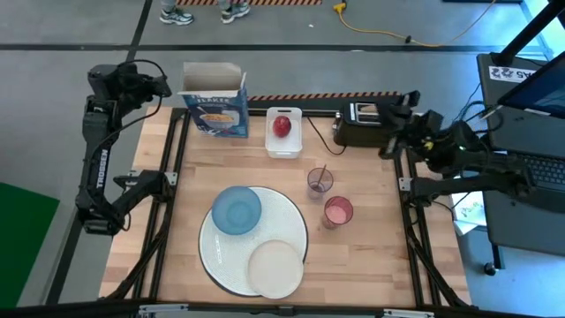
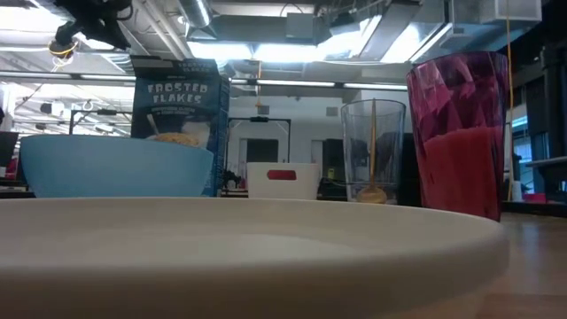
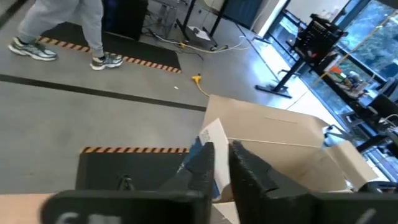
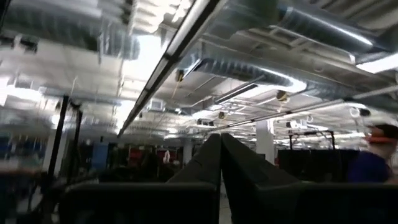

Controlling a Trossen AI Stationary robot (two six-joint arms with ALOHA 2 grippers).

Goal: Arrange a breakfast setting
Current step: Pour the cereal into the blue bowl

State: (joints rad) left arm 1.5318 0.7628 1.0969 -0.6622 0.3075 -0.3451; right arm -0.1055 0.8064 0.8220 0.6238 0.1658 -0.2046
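Note:
The big white plate [image 1: 228, 256] lies near the table's front middle. The blue bowl [image 1: 237, 210] sits on its far left part and the cream plate [image 1: 275, 268] on its near right part. The red apple [image 1: 281, 125] lies in a white tray [image 1: 283, 146]. A tinted cup [image 1: 320, 183] holds the wooden spoon [image 2: 373, 133], and a pink cup [image 1: 338, 212] stands beside it. The bread round is not in view. My left gripper [image 3: 221, 165] hovers by the cereal box's [image 1: 214, 106] left side, open by a narrow gap and empty. My right gripper [image 4: 221, 155] is shut, raised near the black toaster [image 1: 357, 125].
The open cereal box stands at the far left of the table, the tray and the toaster along the far edge. Bare wood shows at the near right and left of the plate. A person's legs [image 3: 62, 31] show on the floor beyond the table.

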